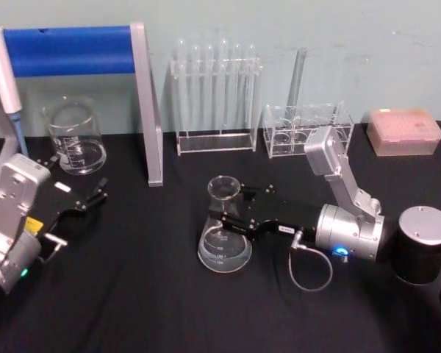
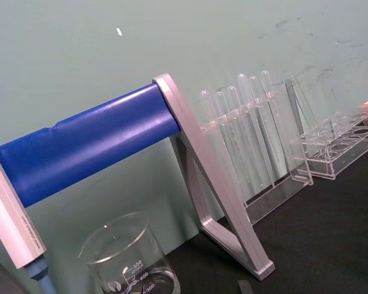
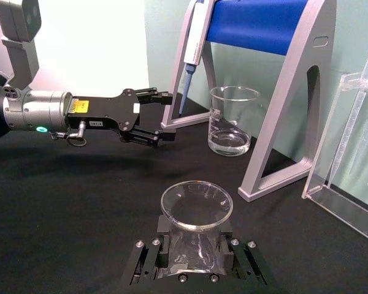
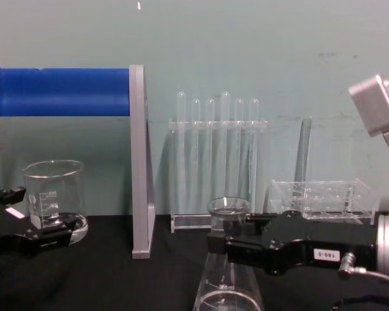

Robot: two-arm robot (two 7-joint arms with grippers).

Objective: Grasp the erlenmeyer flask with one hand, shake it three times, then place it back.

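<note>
The right gripper (image 1: 231, 215) is opening around the neck of the flask (image 1: 224, 239), which stands on the table (image 1: 132, 294); whether shaking remains cannot be told, while the left gripper (image 1: 95, 197) idles open beside the beaker (image 1: 75, 137).

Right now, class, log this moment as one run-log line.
right hand: opening at flask neck | flask: upright on table | left hand: open, idle near beaker

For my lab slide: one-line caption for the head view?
Right pincer opening around the erlenmeyer flask neck on the black table; left pincer open near the beaker.
</note>
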